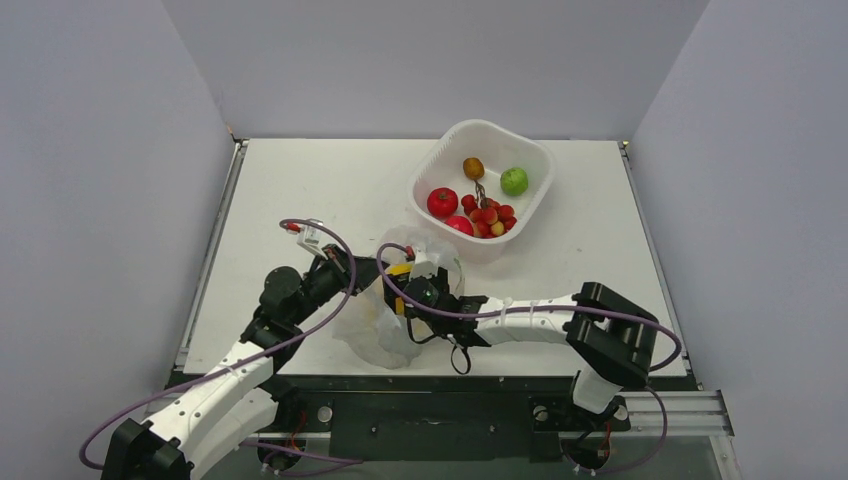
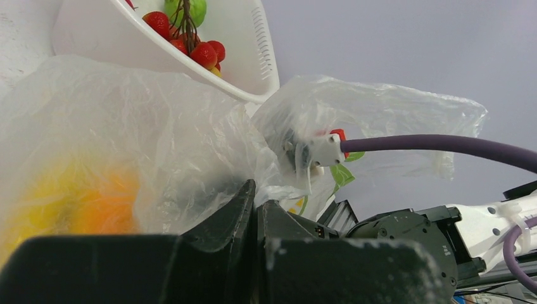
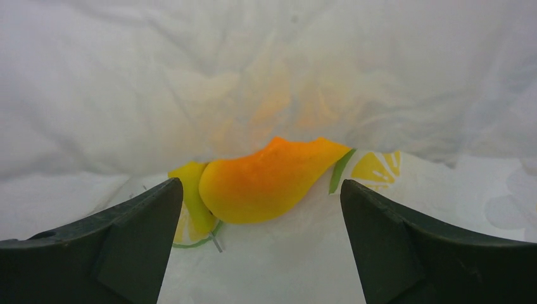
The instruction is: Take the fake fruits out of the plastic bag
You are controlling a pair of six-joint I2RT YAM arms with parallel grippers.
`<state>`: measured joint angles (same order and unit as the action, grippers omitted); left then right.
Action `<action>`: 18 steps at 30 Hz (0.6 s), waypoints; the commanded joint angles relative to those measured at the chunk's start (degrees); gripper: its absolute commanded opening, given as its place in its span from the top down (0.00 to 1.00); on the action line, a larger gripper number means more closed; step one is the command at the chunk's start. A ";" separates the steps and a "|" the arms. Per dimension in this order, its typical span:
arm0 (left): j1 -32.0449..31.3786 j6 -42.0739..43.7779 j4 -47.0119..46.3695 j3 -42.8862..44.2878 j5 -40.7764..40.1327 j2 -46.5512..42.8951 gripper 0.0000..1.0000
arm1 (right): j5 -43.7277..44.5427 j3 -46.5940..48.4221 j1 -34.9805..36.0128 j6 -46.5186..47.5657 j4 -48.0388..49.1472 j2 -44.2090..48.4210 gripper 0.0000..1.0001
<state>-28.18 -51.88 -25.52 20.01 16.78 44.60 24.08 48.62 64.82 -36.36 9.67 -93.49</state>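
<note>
The plastic bag (image 1: 385, 338) lies crumpled near the table's front edge. My left gripper (image 1: 372, 272) is shut on a fold of the bag's film at its left side; in the left wrist view the jaws (image 2: 256, 193) pinch the film. My right gripper (image 1: 420, 290) is inside the bag, open and empty. In the right wrist view (image 3: 259, 184) the orange-yellow mango-like fruit (image 3: 266, 183) lies just ahead between its fingers, untouched. It shows as an orange blur through the bag (image 2: 76, 202). The red round fruit (image 1: 442, 202) and red grapes (image 1: 488, 213) sit in the tub.
A white rigid tub (image 1: 536, 196) stands at the back right, just behind the bag. It also holds a green apple (image 1: 514, 181) and a small brown oval fruit (image 1: 473, 167). The right arm's purple cable (image 2: 443, 147) crosses beside the bag. Grey walls enclose the table.
</note>
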 commanded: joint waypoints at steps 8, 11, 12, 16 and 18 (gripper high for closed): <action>0.26 -1.83 -5.94 -1.79 1.29 1.51 1.00 | 6.54 6.69 -0.50 3.29 3.11 -8.32 0.05; 0.24 -2.71 -6.86 -2.88 0.90 1.55 1.00 | 6.81 8.47 -0.69 4.47 3.91 -11.10 0.04; 0.24 -3.23 -7.65 -3.09 0.65 1.70 1.00 | 6.79 8.89 -0.73 4.68 4.27 -12.28 0.04; 0.16 -4.04 -8.61 -2.67 1.64 2.60 1.00 | 6.63 8.34 -1.52 4.21 4.48 -11.25 0.04; 0.16 -4.74 -8.48 -1.26 3.11 2.98 1.00 | 5.08 5.53 -2.13 3.72 5.79 -8.02 0.05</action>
<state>-28.01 -55.24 -29.76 16.45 17.10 47.03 29.12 56.05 63.90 -32.73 11.38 -106.39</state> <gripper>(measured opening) 0.004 0.955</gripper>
